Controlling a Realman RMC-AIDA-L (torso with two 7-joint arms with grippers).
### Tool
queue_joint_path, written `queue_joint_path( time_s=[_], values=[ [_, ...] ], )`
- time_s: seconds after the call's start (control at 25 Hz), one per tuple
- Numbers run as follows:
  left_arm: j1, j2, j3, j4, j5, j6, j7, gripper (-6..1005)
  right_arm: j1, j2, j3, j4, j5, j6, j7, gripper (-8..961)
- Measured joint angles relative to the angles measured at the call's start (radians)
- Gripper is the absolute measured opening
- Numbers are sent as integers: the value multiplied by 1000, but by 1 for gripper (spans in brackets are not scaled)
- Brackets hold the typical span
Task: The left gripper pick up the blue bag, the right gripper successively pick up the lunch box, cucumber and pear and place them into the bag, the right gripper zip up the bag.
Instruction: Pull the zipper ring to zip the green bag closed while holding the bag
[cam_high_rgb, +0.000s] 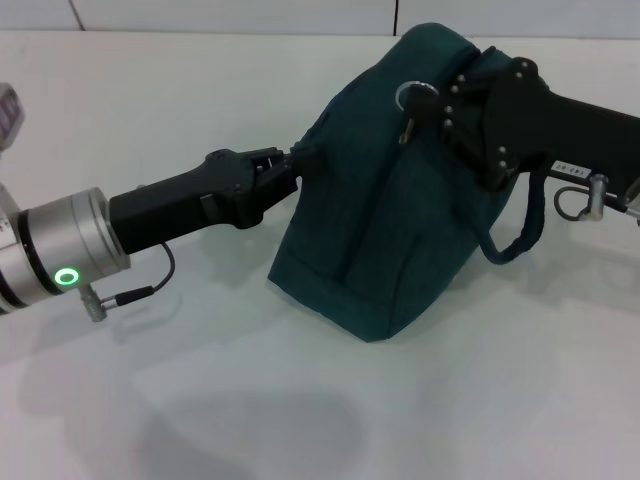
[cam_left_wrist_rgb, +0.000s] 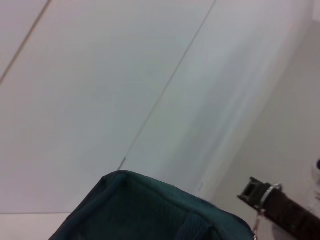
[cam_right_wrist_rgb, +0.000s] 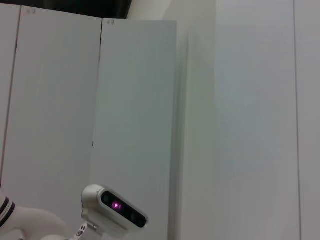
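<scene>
1. The left gripper (cam_high_rgb: 292, 168) reaches in from the table's (cam_high_rgb: 150, 100) left edge and is clamped on the left end of the bag (cam_high_rgb: 390, 230). It seems to hold that end taut so the fabric resists a pull along the top.

2. The bag stands upright near the middle of the table, toward the far edge, with its base on the surface. Its top looks closed. One loop handle (cam_high_rgb: 520, 235) hangs down its right side. The left wrist view shows the bag's upper edge (cam_left_wrist_rgb: 150, 205) against the wall.

3. The lunch box, cucumber and pear are nowhere in view. I judge they are already inside, which would explain the bag's full shape.

4. The ring pull (cam_high_rgb: 412, 97) sits at the top of the bag, just at the tip of the right gripper (cam_high_rgb: 440, 100). This gripper comes in from the right edge. I cannot tell whether its fingers pinch the ring.

5. Judged from this, the zipping step is in hand or nearly finished.
</scene>
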Motion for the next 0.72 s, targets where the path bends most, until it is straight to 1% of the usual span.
queue_joint_path(
  time_s=[0.16, 0.28, 0.48, 0.72],
  values=[
    [-2, 0, 1, -1, 4, 12, 1, 48, -9, 1, 1, 3, 1, -1, 4, 1],
    [-2, -1, 2, -5, 5, 18, 12, 52, -14, 2, 3, 6, 20, -4, 8, 1],
    [-6, -1, 4, -30, 5, 54, 83, 58, -16, 1, 2, 25, 54, -4, 13, 1],
    [-6, 0, 13, -36, 9, 62, 90, 65, -19, 1, 6, 39, 70, 1, 35, 1]
  ],
)
